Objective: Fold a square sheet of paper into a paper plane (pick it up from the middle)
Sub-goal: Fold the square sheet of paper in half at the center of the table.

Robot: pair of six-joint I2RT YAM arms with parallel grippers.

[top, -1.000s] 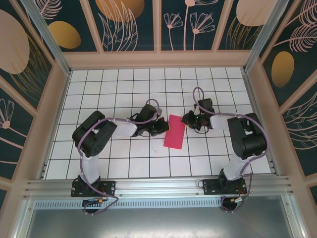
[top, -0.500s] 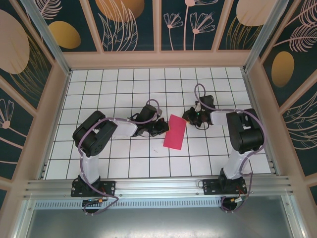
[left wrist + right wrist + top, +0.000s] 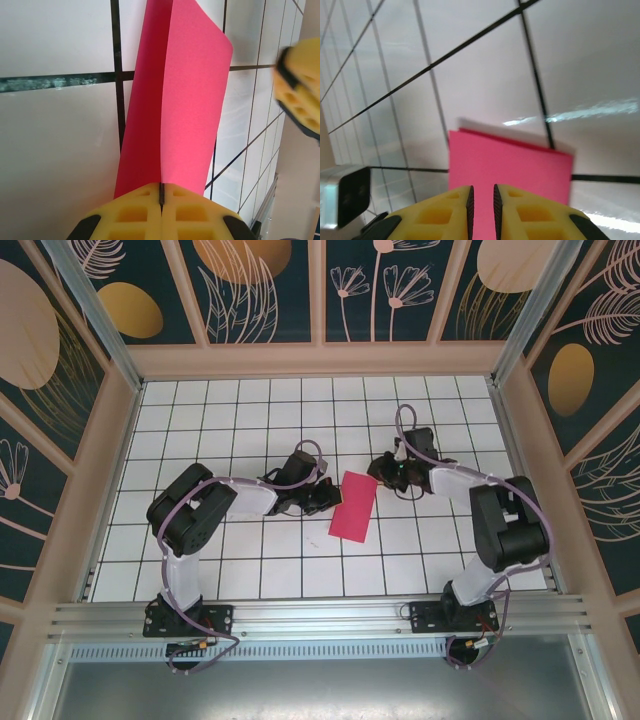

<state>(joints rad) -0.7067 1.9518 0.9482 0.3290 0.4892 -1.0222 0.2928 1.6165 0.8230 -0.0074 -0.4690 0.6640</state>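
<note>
While L gripper (image 3: pixel 161 191) pinches the folded, plain pink paper (image 3: pixel 192 100), R gripper (image 3: pixel 481 195) has jaws barely apart beside it. Grip there: can't tell.

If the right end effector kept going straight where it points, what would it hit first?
Most likely the folded pink paper. It lies flat directly ahead of the right end effector, just past its tips. Exact depth is hard to judge from these views.

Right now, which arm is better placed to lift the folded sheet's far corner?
Right. The right gripper sits at the far end of the sheet, jaws slightly apart, ready to pinch. The left gripper is shut at its left edge, probably pinning it.
</note>
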